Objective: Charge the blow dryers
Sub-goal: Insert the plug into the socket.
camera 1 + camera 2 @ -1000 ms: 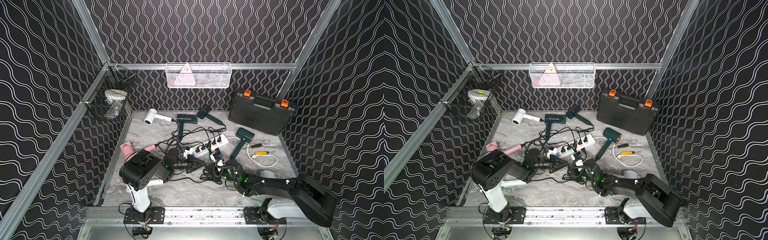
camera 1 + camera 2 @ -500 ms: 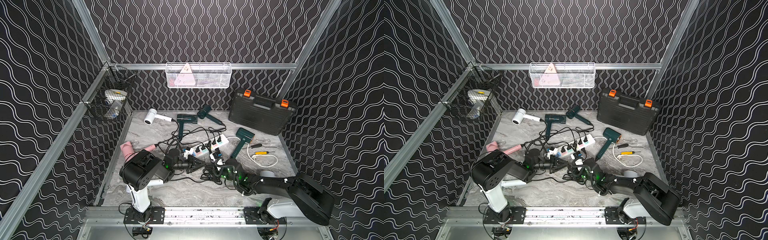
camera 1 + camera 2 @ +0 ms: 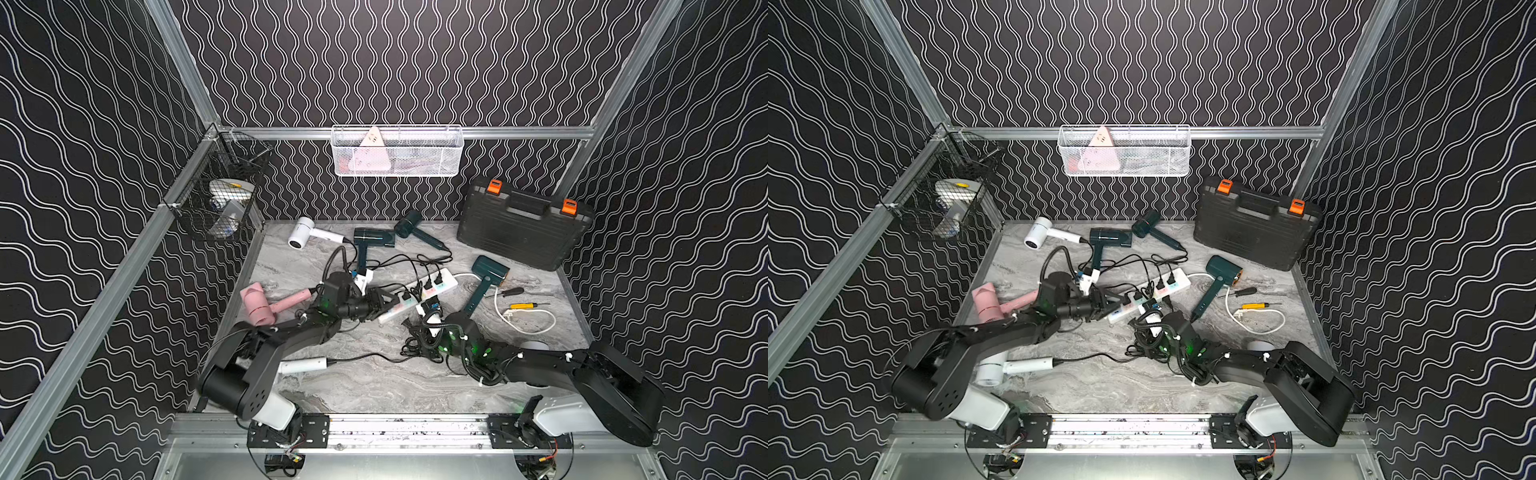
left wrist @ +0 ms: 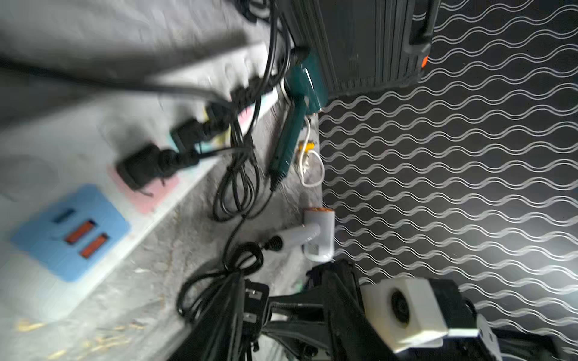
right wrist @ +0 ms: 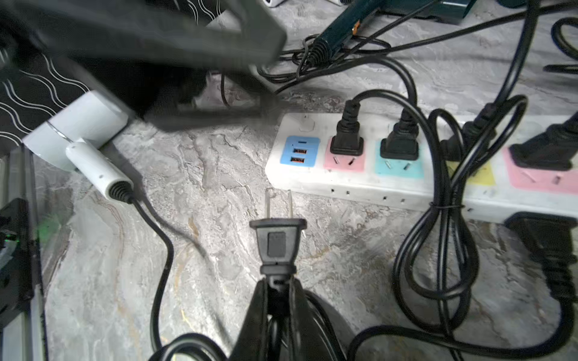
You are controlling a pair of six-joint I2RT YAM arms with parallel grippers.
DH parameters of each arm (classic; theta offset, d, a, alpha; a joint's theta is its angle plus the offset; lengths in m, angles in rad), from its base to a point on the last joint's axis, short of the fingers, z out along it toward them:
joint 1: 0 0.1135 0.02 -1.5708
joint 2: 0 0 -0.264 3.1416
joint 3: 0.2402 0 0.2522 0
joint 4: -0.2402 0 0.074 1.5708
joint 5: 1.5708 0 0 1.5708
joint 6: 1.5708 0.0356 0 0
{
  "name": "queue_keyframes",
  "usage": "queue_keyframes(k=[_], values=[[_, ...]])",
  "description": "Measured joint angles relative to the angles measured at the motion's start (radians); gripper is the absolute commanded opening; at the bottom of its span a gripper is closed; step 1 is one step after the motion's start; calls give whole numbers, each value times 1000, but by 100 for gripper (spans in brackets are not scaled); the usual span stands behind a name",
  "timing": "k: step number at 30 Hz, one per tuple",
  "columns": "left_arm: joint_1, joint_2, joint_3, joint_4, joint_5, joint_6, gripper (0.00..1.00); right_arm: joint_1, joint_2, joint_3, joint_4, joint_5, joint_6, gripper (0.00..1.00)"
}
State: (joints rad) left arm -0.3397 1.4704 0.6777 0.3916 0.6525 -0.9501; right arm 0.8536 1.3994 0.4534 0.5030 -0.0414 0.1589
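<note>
Prongs of the two-prong plug (image 5: 277, 240) faced the side of the power strip (image 5: 344, 183); your right gripper (image 5: 276, 290) clenched its collar, so you likely needed to tip them down toward the strip's top. Your left gripper (image 3: 386, 300) stood released nearby; the white blow dryer (image 5: 78, 137) lay under that arm.

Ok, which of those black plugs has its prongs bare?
The plug pinched in the right claw, prongs aimed at the power strip; the seated plugs hide theirs in coloured sockets.

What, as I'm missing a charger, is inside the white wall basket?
A pale pink triangular object stands in the white basket, tip reaching the rim. Mesh blurs anything else.
</note>
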Motion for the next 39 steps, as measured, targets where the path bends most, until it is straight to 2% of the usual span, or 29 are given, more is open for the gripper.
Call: queue_keyframes(k=[3, 6, 10, 15, 24, 31, 39], values=[[43, -30, 45, -164, -110, 119, 42, 18, 34, 24, -30, 44, -18, 0], [69, 9, 94, -277, -187, 196, 39, 37, 72, 40, -34, 96, -33, 0], [74, 123, 158, -339, -241, 267, 36, 51, 124, 51, -32, 166, -41, 0], [77, 264, 246, -378, -272, 327, 36, 55, 180, 60, -23, 219, -44, 0], [77, 462, 457, -460, -259, 433, 37, 50, 252, 108, -23, 240, -43, 0], [78, 595, 604, -499, -177, 497, 37, 42, 285, 129, -24, 242, -39, 0], [60, 639, 643, -475, -119, 527, 37, 37, 306, 147, -23, 264, -36, 0]])
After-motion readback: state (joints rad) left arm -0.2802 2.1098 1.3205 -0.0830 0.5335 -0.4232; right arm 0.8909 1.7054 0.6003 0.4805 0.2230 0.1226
